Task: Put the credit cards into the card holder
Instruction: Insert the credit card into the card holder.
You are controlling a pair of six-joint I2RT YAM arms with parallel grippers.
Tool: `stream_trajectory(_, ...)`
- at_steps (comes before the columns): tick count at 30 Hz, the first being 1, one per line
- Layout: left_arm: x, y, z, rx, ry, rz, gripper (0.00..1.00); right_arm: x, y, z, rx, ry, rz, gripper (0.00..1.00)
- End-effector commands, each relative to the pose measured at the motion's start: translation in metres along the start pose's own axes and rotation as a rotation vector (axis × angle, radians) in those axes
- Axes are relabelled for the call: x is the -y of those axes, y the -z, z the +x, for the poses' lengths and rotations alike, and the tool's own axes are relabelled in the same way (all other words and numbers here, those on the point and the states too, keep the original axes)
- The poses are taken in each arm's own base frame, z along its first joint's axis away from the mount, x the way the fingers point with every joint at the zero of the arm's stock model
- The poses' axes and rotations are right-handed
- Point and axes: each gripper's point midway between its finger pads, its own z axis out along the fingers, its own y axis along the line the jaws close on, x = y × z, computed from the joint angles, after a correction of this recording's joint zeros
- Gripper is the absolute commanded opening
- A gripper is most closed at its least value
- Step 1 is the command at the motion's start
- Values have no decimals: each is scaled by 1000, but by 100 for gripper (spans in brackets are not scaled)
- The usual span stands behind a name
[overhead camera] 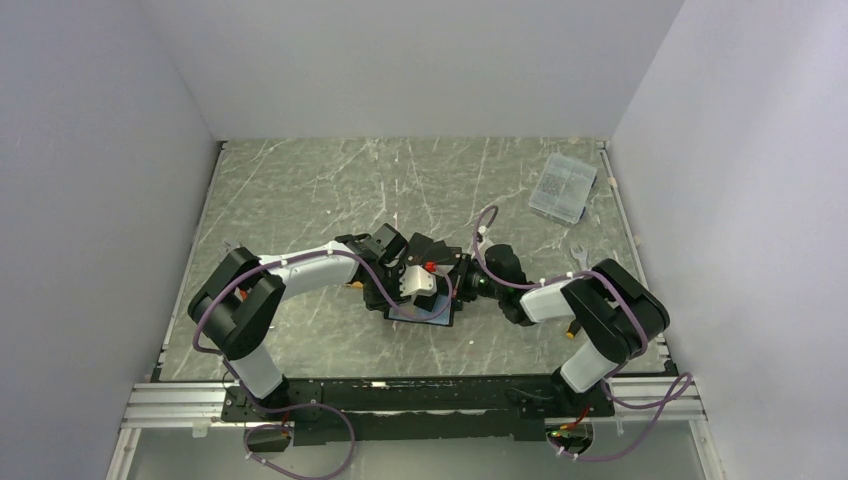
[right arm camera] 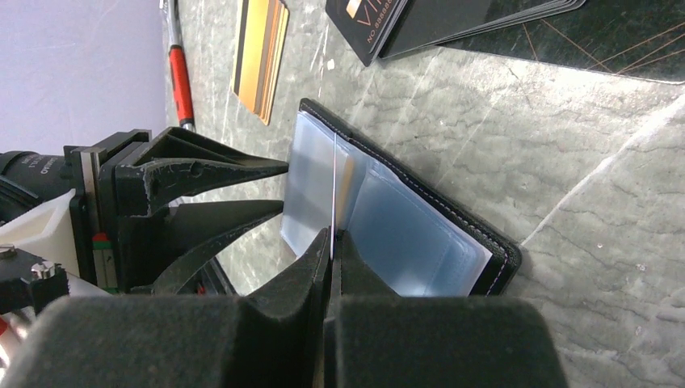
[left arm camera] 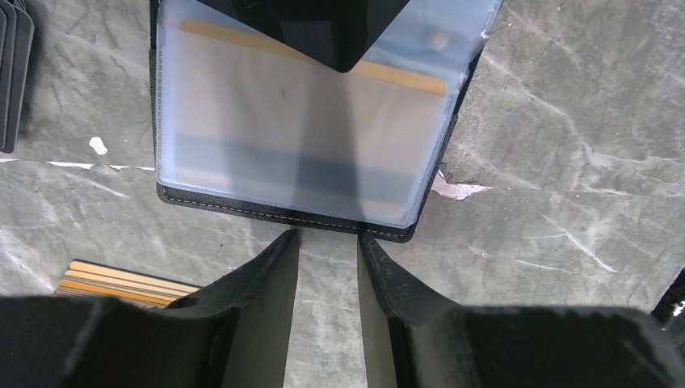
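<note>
One surface (overhead camera: pixel 300 190), grey-green and marbled, is carrying every item below.

Two arms, the left arm (overhead camera: pixel 300 272) and the right arm (overhead camera: pixel 600 300), are reaching in from the near edge and meeting over the middle of the surface.

One clear plastic box (overhead camera: pixel 562 188) is lying at the far right, well apart from everything else.

One card holder (left arm camera: pixel 283 215), black leather with a stitched rim and pale blue frosted sleeves, is lying open and flat at the middle of the surface, between the two claws.

One left claw (left arm camera: pixel 327 238) is hovering just beside the holder's left rim. Its fingers are standing partly apart and are gripping nothing.

One right claw (right arm camera: pixel 331 242) is pinching fully closed on a black card, and the card is being held over the open holder.

One fan of black cards (right arm camera: pixel 468 20) is lying on the surface beyond the holder, the cards overlapping one another.

One card (left arm camera: pixel 242 105) is sitting inside a frosted sleeve, its gold strip and dark band showing through. Its colour cannot be told through the plastic.

One small fan of orange-gold cards (right arm camera: pixel 260 56) is lying loose on the surface near the left claw, apart from the holder.

One slim red-handled tool (right arm camera: pixel 179 77) is lying just beyond the orange-gold cards. Its kind cannot be told.
</note>
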Motion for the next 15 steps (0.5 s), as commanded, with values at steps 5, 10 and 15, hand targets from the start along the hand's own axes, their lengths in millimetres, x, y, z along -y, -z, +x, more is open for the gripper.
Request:
stream_trajectory(5,5,-7,4,-14,-4,38,36,2,-6,-3,43,19,-23,0)
stream_trajectory(10,8,-6,4,-14,-6,43,35,4,-6,11,17,9,-19,0)
stream_trajectory(15,9,-6,4,-12,-4,49,34,3,-2,25,-1,0,-17,0)
